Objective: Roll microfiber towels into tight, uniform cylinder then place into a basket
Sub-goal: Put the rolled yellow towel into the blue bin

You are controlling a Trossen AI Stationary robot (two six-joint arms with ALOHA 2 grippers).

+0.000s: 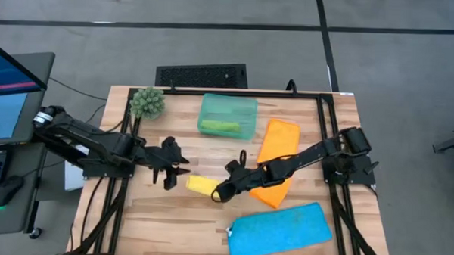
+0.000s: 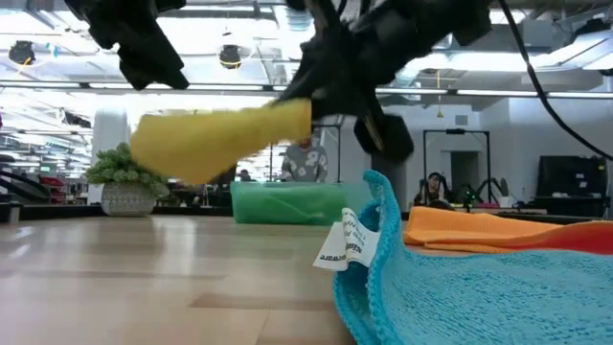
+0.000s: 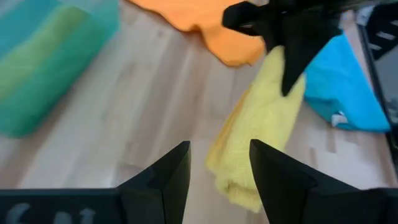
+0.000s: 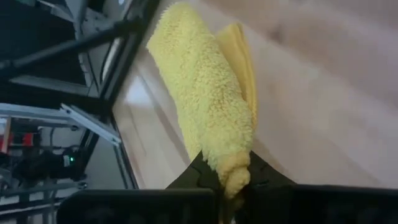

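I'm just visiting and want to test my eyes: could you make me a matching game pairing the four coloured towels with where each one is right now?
Towels:
1. green towel
2. yellow towel
3. orange towel
4. blue towel

Places:
A. flat near the table's front edge
B. inside the basket
C. lifted off the table in the right gripper
D. spread under the right arm

Pairs: 1-B, 2-C, 3-D, 4-A

The yellow towel [image 4: 208, 106] is fluffy, looped cloth – rough and matt. The blue towel [image 2: 498, 287] shows the same nubbly weave, with a smooth white printed tag [image 2: 345, 246] at its edge. The orange towel [image 1: 275, 156] looks soft and matt too. The basket [image 1: 227, 116] is translucent, slightly glossy plastic. The table [image 1: 156, 216] is pale wood – smooth planks with a light sheen.
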